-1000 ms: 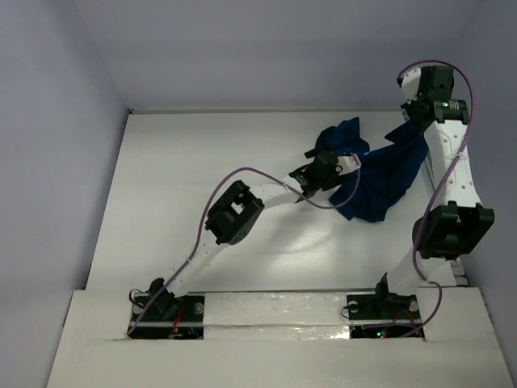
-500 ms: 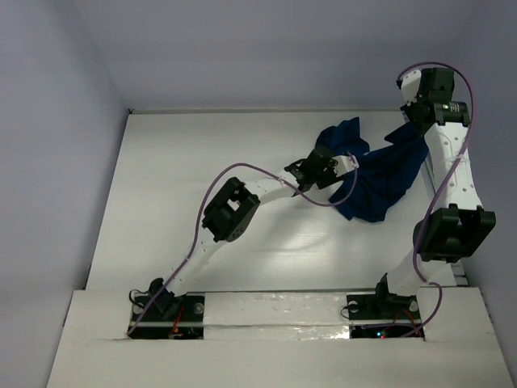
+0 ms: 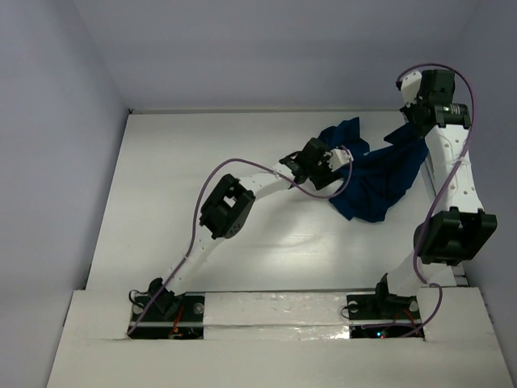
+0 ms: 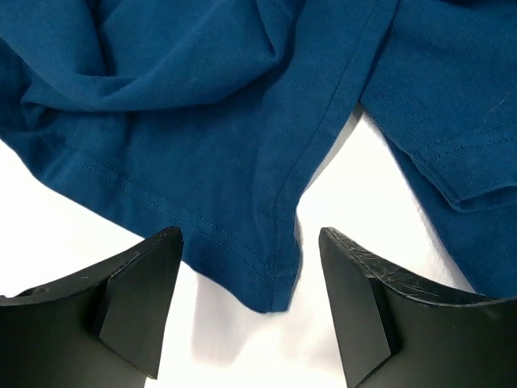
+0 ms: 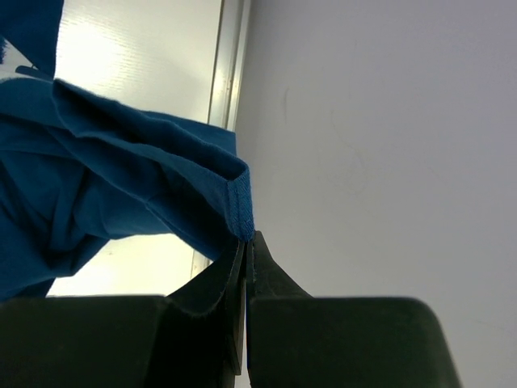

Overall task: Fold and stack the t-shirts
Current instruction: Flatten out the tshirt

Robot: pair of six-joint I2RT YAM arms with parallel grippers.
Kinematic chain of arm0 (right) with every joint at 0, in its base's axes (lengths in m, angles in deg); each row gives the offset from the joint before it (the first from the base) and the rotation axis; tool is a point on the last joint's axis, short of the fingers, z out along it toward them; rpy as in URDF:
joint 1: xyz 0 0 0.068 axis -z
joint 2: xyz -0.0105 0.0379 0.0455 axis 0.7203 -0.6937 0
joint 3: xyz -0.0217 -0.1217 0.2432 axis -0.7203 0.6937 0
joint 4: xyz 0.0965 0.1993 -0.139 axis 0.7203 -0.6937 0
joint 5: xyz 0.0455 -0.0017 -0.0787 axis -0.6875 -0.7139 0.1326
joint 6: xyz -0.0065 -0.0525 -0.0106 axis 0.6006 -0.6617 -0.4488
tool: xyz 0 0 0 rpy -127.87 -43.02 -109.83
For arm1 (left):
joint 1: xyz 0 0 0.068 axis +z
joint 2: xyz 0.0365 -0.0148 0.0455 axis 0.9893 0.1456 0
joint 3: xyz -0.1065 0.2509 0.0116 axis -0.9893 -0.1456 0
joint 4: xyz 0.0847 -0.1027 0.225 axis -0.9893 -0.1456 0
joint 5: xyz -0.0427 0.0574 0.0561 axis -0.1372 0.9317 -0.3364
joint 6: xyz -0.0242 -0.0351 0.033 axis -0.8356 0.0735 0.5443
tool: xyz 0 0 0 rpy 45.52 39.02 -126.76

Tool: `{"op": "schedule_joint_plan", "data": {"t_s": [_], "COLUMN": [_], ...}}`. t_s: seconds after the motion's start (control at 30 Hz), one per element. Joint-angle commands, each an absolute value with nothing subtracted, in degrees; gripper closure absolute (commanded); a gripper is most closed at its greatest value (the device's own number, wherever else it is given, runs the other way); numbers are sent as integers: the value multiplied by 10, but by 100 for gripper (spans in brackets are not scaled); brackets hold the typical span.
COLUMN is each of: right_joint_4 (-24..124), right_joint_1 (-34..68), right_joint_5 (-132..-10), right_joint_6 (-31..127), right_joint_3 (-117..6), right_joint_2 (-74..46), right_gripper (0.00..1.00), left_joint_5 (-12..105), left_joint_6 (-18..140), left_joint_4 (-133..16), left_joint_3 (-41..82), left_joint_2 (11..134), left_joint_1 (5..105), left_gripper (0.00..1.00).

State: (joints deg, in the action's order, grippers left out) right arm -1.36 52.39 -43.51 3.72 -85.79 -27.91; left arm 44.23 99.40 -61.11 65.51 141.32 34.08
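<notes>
The dark blue t-shirt (image 3: 380,174) lies crumpled on the white table at the far right, one edge lifted toward the right wall. Its print is hidden. My right gripper (image 3: 416,129) is shut on the shirt's hem and holds it up; in the right wrist view the jaws (image 5: 246,246) pinch the folded blue hem (image 5: 241,206). My left gripper (image 3: 343,158) is open at the shirt's left side; in the left wrist view (image 4: 250,275) a hemmed corner of the shirt (image 4: 275,283) lies between the spread fingers, touching neither.
The grey right wall (image 5: 380,145) stands close beside the right gripper. The table's back edge (image 3: 283,111) runs just behind the shirt. Purple cables loop along both arms.
My left gripper has moved slightly down at the shirt's left side. The right gripper has held its place with the hem.
</notes>
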Motion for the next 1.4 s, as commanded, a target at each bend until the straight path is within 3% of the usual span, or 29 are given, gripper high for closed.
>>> {"op": "schedule_joint_plan", "data": {"t_s": [0.0, 0.1, 0.27, 0.4, 0.5, 0.7, 1.03, 1.37], "right_joint_4": [18, 19, 20, 23, 32, 31, 55, 25], "right_joint_1": [522, 522, 522, 522, 522, 522, 522, 522], "right_joint_5": [-441, -442, -447, -450, -454, -460, -495, -700], "right_joint_6": [38, 37, 38, 39, 38, 37, 50, 76], "right_joint_3": [-848, -846, -841, -831, -821, -820, -819, -790], "right_joint_2": [-246, -242, -237, -236, -229, -217, -158, -74], "right_gripper": [100, 100, 100, 100, 100, 100, 100, 100], "left_joint_5": [449, 440, 432, 441, 455, 469, 458, 429], "left_joint_6": [996, 1001, 1005, 1002, 1000, 989, 972, 965], "left_joint_4": [-647, -662, -675, -674, -655, -641, -625, -638], "left_joint_3": [682, 698, 709, 706, 677, 637, 535, 441], "left_joint_2": [1393, 1400, 1408, 1407, 1394, 1346, 1139, 883], "left_joint_1": [338, 338, 338, 338, 343, 371, 451, 492], "left_gripper": [36, 48, 58, 90, 100, 100, 100, 100]}}
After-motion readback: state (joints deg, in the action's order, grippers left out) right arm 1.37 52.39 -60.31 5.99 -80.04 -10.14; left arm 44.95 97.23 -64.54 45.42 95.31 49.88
